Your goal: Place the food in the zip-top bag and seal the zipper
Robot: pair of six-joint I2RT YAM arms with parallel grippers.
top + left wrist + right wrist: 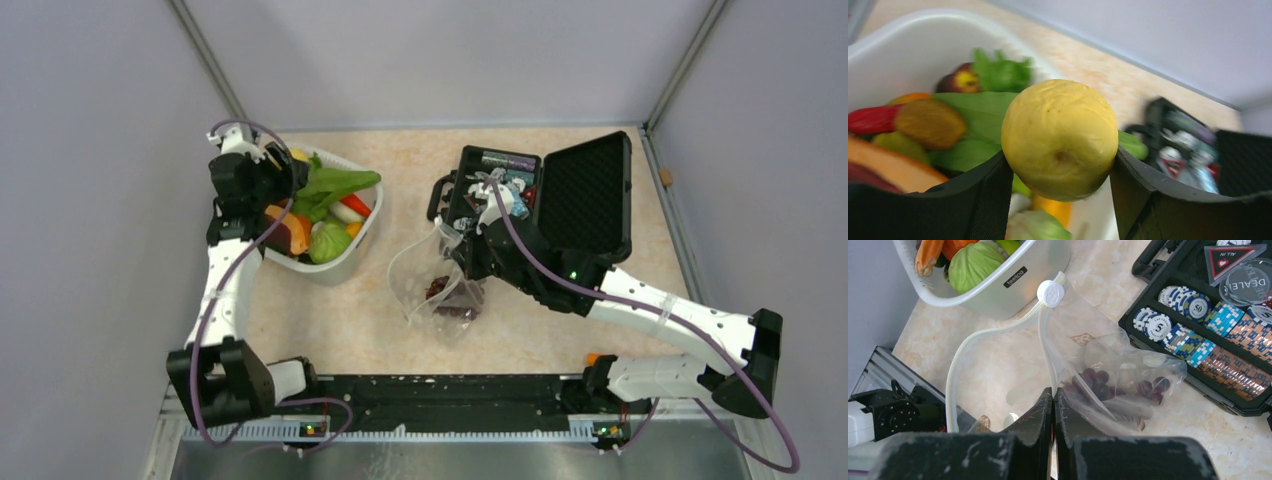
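Note:
My left gripper is shut on the yellow lemon and holds it above the white basket. The basket holds more food: green leaves, a red pepper, an orange piece. The clear zip-top bag lies in the middle of the table with its mouth open and dark grapes inside. My right gripper is shut on the bag's zipper strip at one side of the mouth. The white slider sits at the strip's far end.
An open black case with poker chips stands right of the bag, close behind my right arm. The basket wall stands clear of the bag's far corner. Grey walls enclose the table on three sides.

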